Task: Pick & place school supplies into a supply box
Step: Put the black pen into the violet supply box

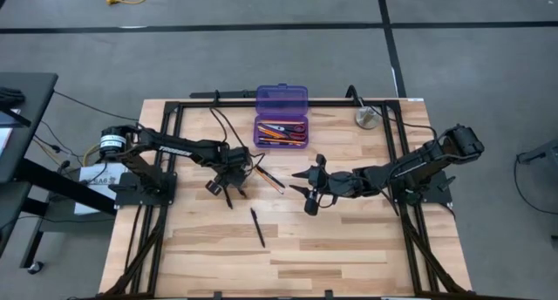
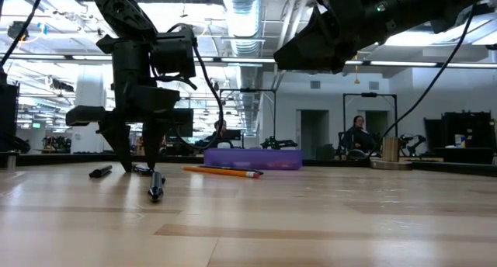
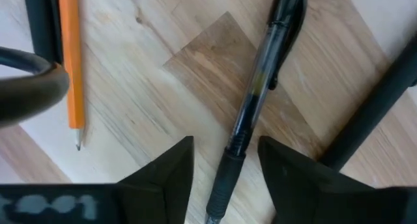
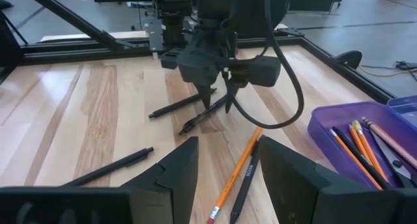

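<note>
Left gripper [image 3: 225,160] spread astride a pen [image 3: 257,94] on the table [image 1: 349,239]; pencil [image 3: 73,61] just beside. Box [image 1: 281,130] at 1 o'clock. Right gripper [image 1: 307,188] open, at 3 o'clock.

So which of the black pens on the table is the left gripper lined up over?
The black pen lying between the left gripper's open fingers, a short way from the orange pencil. The other loose pens lie farther off; one sits alone toward the table's front.

Black jointed arms [image 1: 187,148] (looped cables) with pointed fingers [image 3: 163,178].
</note>
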